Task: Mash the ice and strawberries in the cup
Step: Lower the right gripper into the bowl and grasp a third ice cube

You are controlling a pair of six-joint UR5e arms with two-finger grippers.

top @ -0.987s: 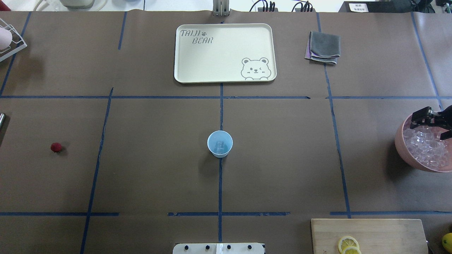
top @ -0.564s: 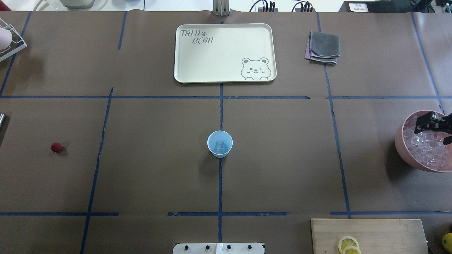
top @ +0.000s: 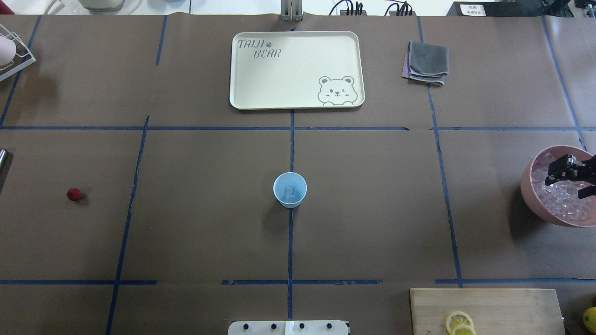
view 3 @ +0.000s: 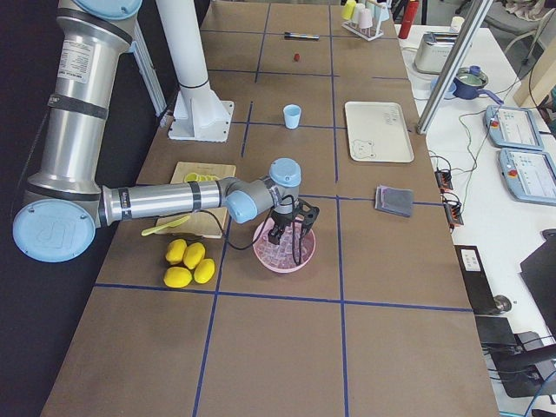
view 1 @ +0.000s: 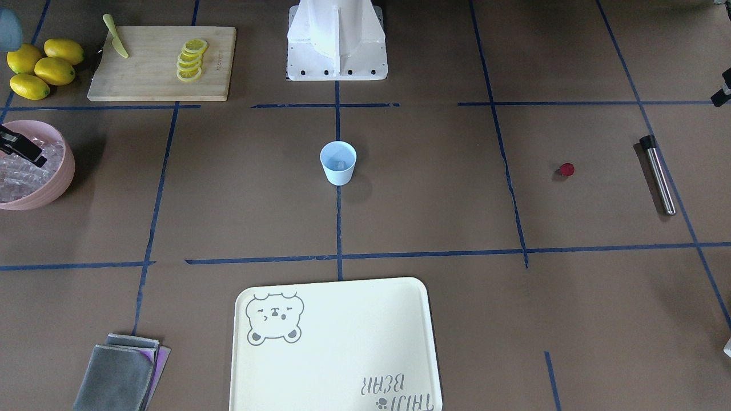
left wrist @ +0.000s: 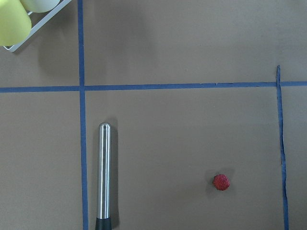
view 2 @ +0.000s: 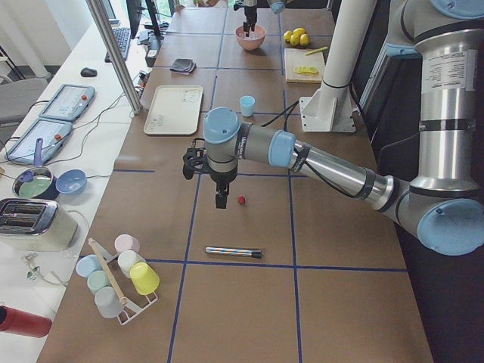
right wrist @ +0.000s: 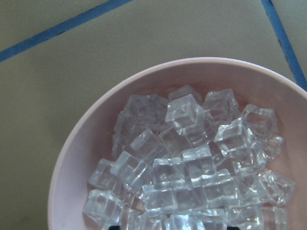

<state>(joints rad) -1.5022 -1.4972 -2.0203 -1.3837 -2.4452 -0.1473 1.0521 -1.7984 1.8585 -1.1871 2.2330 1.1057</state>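
The light-blue cup (top: pixel 289 188) stands at the table's centre with one ice cube (top: pixel 291 191) inside; it also shows in the front view (view 1: pixel 338 162). The pile of ice (top: pixel 558 201) fills the pink bowl (top: pixel 527 190) at the right edge. My right gripper (top: pixel 567 182) is open, low over the ice, holding nothing; its wrist view shows the cubes (right wrist: pixel 192 167) close up. The strawberry (top: pixel 73 194) lies on the table at the left, also in the left wrist view (left wrist: pixel 221 182). My left gripper (view 2: pixel 220 203) hovers beside it; I cannot tell its state.
A steel muddler (view 1: pixel 659 177) lies beyond the strawberry. A cream tray (top: pixel 279 70) and a folded grey cloth (top: pixel 426 63) are at the far side. A cutting board (top: pixel 489 307) with lemon slices, whole lemons (view 1: pixel 40 68) and a cup rack (view 2: pixel 113 276) sit at the edges.
My right gripper has shifted slightly over the ice in the pink bowl. The cup and strawberry have not moved.
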